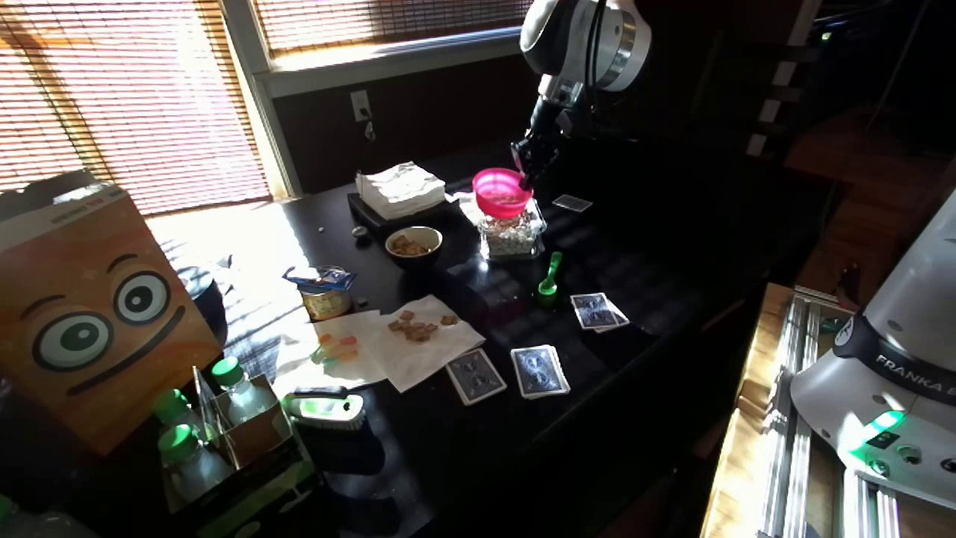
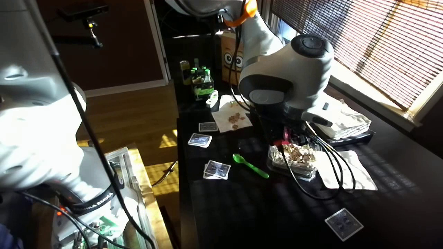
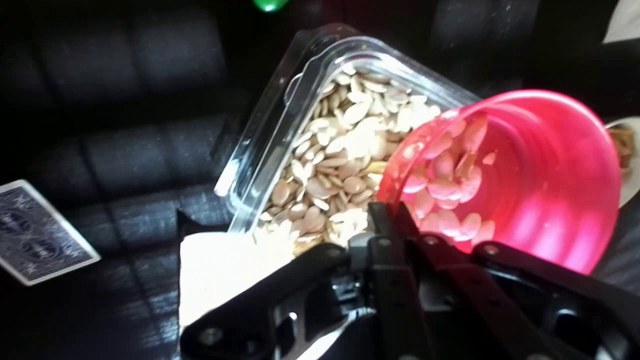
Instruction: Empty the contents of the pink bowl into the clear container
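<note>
The pink bowl (image 1: 502, 211) is held above the clear container in an exterior view. In the wrist view the pink bowl (image 3: 565, 155) overlaps the container's right side, with flat pale seeds gathered on its side near the fingers. Only a bit of the pink bowl (image 2: 281, 142) shows in an exterior view. The clear container (image 3: 272, 145) holds many pale and brown seeds. It also stands on the table in both exterior views (image 1: 484, 246) (image 2: 301, 175). My gripper (image 3: 392, 212) is shut on the bowl's rim; it also shows in an exterior view (image 1: 526, 175).
A dark bowl with a pale rim (image 1: 412, 258) holds cereal squares beside the container. A stack of white napkins (image 1: 403, 190) stands behind. A green spoon (image 1: 550, 276) lies in front. Playing cards (image 2: 217, 168), a can (image 1: 326, 302) and bottles (image 1: 239, 392) stand or lie around.
</note>
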Action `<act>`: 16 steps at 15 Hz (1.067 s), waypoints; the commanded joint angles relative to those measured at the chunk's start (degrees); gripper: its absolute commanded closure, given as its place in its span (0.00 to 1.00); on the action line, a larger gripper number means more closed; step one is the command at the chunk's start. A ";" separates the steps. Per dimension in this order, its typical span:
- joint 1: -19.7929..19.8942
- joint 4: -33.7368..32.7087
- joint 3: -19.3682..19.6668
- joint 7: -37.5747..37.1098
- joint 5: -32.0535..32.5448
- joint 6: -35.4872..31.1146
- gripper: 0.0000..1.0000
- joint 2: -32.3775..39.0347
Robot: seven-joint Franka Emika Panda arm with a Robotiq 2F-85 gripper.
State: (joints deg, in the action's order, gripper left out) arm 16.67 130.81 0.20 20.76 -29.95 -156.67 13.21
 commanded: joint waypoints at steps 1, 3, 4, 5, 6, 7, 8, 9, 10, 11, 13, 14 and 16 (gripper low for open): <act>0.49 -0.50 0.12 0.09 -2.33 -8.06 0.99 1.47; 0.51 -0.30 -0.22 0.63 -2.47 -13.67 0.99 2.28; 0.02 0.20 -0.09 0.62 -1.57 -17.78 0.99 2.67; -0.79 0.77 0.52 0.10 -0.12 -21.36 0.99 3.01; -1.27 1.22 0.58 0.32 0.34 -24.75 0.99 3.28; -1.99 1.63 1.05 0.38 0.89 -28.07 0.99 3.76; -2.73 2.07 1.51 0.56 1.11 -31.02 0.99 4.18; -3.25 2.55 1.67 1.12 1.06 -33.84 0.99 4.53; -3.28 2.97 1.20 1.89 0.93 -36.21 0.99 4.67; -3.48 3.41 0.97 2.70 1.04 -38.59 0.99 4.96; -7.15 5.46 5.52 -4.12 9.84 -42.67 0.99 5.00; -8.29 5.96 6.83 -3.69 11.52 -44.85 0.99 5.36; -8.88 6.89 6.37 2.78 7.74 -49.19 0.99 5.73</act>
State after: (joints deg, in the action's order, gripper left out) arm 10.21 135.47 4.70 20.16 -22.28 -200.24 18.98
